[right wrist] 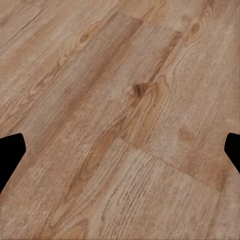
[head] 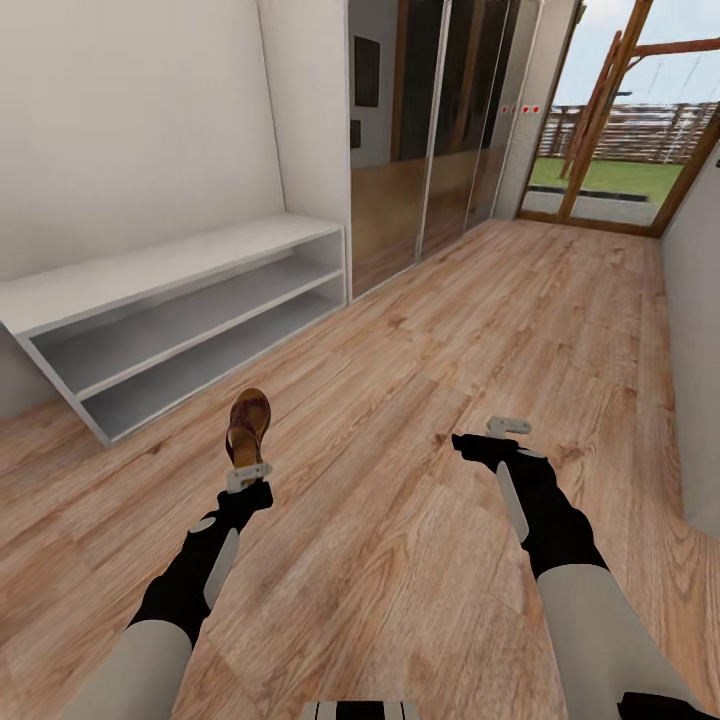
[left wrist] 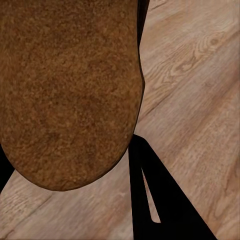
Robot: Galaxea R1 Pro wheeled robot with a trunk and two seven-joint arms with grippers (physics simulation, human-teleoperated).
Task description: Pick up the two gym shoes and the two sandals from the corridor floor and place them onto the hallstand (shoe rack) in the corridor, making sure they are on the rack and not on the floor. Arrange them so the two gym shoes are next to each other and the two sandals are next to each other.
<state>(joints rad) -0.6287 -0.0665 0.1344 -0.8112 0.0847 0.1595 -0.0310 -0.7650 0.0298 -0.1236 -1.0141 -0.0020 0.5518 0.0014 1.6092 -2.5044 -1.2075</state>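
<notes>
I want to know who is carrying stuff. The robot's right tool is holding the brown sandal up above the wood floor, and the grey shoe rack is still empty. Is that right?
Not quite. It is the left tool that holds the brown sandal above the wood floor; the head view shows this. The right tool holds nothing. The grey shoe rack shelves do look empty.

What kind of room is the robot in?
Probably a home's hallway: a long wood plank floor, a low grey shoe rack against the wall, and glass doors to a garden. The left gripper holds a brown sandal.
</notes>
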